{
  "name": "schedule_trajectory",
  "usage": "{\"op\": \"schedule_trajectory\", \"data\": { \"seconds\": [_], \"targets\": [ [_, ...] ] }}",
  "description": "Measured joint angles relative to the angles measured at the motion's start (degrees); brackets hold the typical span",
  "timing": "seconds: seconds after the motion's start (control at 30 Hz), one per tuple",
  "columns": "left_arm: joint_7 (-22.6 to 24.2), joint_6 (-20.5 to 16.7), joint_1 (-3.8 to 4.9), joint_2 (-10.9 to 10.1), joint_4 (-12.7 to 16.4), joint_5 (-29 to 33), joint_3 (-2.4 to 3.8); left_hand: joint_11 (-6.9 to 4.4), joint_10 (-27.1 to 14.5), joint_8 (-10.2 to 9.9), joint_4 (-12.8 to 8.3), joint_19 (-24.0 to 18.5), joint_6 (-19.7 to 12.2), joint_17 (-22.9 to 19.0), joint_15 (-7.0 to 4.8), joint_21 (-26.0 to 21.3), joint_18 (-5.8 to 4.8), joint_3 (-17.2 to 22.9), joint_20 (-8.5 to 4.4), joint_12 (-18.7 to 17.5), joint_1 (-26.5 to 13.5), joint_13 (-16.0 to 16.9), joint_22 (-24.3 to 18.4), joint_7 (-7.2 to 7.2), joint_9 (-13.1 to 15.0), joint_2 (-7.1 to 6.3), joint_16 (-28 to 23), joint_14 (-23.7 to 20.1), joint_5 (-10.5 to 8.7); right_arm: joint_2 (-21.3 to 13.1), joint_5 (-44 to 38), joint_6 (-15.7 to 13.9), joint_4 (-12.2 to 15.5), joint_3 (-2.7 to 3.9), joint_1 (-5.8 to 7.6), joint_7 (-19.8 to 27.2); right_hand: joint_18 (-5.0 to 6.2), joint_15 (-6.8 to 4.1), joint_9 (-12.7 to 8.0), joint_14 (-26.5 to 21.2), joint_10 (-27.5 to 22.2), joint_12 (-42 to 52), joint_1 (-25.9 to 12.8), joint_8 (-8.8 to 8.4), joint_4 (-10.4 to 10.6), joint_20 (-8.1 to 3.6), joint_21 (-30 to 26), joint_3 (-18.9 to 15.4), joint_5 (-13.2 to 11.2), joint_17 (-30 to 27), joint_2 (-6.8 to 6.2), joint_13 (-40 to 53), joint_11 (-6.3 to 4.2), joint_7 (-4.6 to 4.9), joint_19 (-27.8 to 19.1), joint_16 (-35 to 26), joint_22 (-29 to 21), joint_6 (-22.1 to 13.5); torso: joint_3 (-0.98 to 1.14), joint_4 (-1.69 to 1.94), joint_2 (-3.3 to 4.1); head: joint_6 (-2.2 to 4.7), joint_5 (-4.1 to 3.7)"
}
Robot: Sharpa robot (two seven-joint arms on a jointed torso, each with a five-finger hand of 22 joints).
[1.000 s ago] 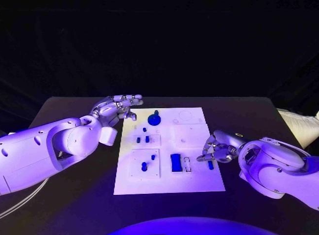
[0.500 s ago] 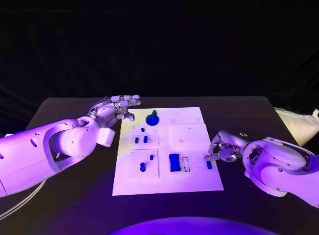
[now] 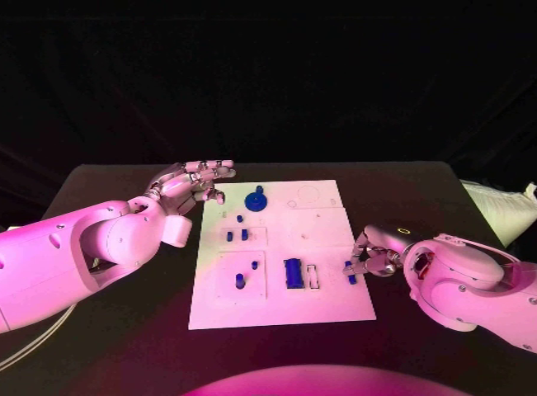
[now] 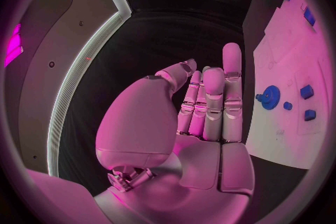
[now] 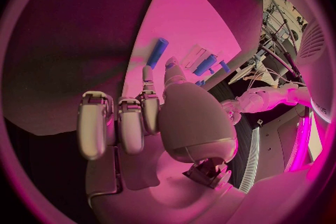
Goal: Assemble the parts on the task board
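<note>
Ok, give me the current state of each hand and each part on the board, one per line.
left hand: holds nothing, fingers apart, hovering off the board's far left corner.
right hand: fingers curled at the small blue part by the board's right edge; grip unclear.
task board: lying flat on the table.
blue gear: seated at the board's far end.
long blue block: lying flat on the board.
small blue part: on the board beside the right hand.

This looks like a robotics lab or demonstration booth. A black tabletop [image 3: 125,330] stands before black drapery [image 3: 268,82] that closes off the whole background. The left wrist view shows a dark panelled ceiling with a curved light strip [image 4: 77,67], and the right wrist view shows metal rigging [image 5: 280,39].
</note>
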Motion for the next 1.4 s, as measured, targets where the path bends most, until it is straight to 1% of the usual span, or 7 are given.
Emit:
{"op": "schedule_trajectory", "data": {
  "seconds": [0.53,0.8,0.97,1.03,1.1,1.27,1.4],
  "targets": [
    [-0.05,0.01,0.0,-0.11,-0.01,0.0,0.0,0.0,0.0,0.0,0.0,0.0,0.0,0.0,0.0,0.0,0.0,0.0,0.0,0.0,0.0,0.0,0.01,0.0,0.0,0.0,0.0,0.0,0.0,1.82,-2.72,3.1,-1.61,0.19,-0.67,-0.2,0.0,0.0,0.06,0.0,-0.1,-0.01,0.27,-0.11,-0.27,0.0,0.0,0.27,-0.25,-0.01,0.21,0.05,0.1,-0.23,0.0,0.0,0.0,0.87,-0.02,-0.01,0.02,-0.18,0.2],
    [-0.12,0.05,0.0,-0.11,-0.01,0.0,-0.01,0.0,0.0,0.0,0.0,0.0,0.0,0.01,0.0,0.0,-0.01,0.0,0.0,0.0,0.0,0.0,0.01,0.0,0.0,0.0,0.0,0.0,0.0,3.64,-5.67,3.28,-2.27,0.62,-1.44,-0.16,0.0,0.12,0.23,0.09,-0.06,0.01,4.18,-0.57,-4.24,0.0,0.0,4.24,-3.69,-0.01,-2.06,0.78,0.06,-0.33,0.0,0.0,0.0,1.77,-0.01,-0.01,0.01,-0.3,0.31],
    [-0.17,0.07,0.0,-0.13,0.0,0.0,-0.01,0.0,0.0,0.0,0.0,0.0,0.0,0.01,0.0,0.0,0.0,0.0,0.0,0.0,0.0,0.0,0.01,0.0,0.0,0.0,0.0,0.0,0.0,4.24,-7.92,3.74,-2.3,0.7,-1.61,0.02,0.01,0.12,0.23,0.1,-0.06,-0.17,5.2,-1.78,-6.79,0.0,0.0,7.24,-3.23,-0.01,-3.08,0.76,0.05,-0.46,0.0,0.0,0.0,2.09,-0.02,-0.01,-0.01,-0.37,0.34],
    [-0.19,0.07,0.0,-0.15,0.01,0.0,-0.01,0.0,0.0,0.0,0.0,0.0,0.0,0.01,0.0,0.0,-0.01,0.0,0.0,0.0,0.0,0.0,0.01,0.0,0.0,0.0,0.0,0.0,0.0,4.4,-8.62,4.02,-2.23,0.74,-1.62,0.14,0.0,0.12,-0.38,0.1,-0.06,-0.17,5.5,-2.23,-7.69,0.0,0.0,8.66,-1.23,-0.01,-3.39,0.75,0.05,-0.43,0.0,0.0,-0.01,2.06,-0.04,-0.02,-0.01,-0.39,0.36],
    [-0.21,0.08,0.0,-0.15,0.02,0.0,-0.01,0.0,0.0,0.0,0.0,0.0,0.0,-0.13,0.0,0.0,0.0,0.0,0.0,0.26,0.0,0.0,0.01,0.0,0.0,0.0,-0.17,0.0,0.0,4.55,-9.6,4.46,-2.19,0.77,-1.62,0.25,0.0,0.12,-0.9,0.1,-0.05,-0.22,5.7,-2.18,-7.34,0.0,0.0,9.02,0.02,-0.01,-3.58,0.73,0.05,-0.41,0.0,0.0,-0.01,2.05,-0.05,-0.03,-0.01,-0.41,0.37],
    [-0.26,0.09,0.0,-0.15,0.06,-0.01,-0.01,0.0,0.0,0.0,0.0,0.0,0.0,-0.18,0.0,0.0,0.0,0.0,0.0,0.34,0.0,0.0,0.01,0.0,0.0,0.0,-0.24,0.0,0.0,4.77,-11.56,5.51,-2.1,0.79,-1.63,0.45,0.0,0.13,-0.3,0.1,-0.05,-0.24,5.74,-2.1,-6.22,0.0,0.0,10.87,0.33,-0.02,-3.63,0.69,0.05,-0.25,0.0,0.0,-0.01,2.51,-0.05,-0.03,-0.02,-0.57,0.28],
    [-0.3,0.11,0.0,-0.13,0.06,-0.03,-0.01,0.0,0.0,0.23,0.0,0.0,0.0,-0.34,0.0,0.0,0.01,0.0,0.0,0.34,0.0,0.0,0.01,0.0,0.0,0.0,-0.24,0.0,0.0,4.89,-12.54,6.03,-2.04,0.79,-1.63,0.58,0.0,0.13,-0.14,0.11,-0.05,-0.25,4.37,-2.22,-4.84,0.0,0.0,13.1,0.34,0.01,-2.25,0.23,0.05,-0.24,0.0,0.0,-0.01,2.49,-0.05,-0.01,-0.05,-0.6,0.31]
  ]
}}
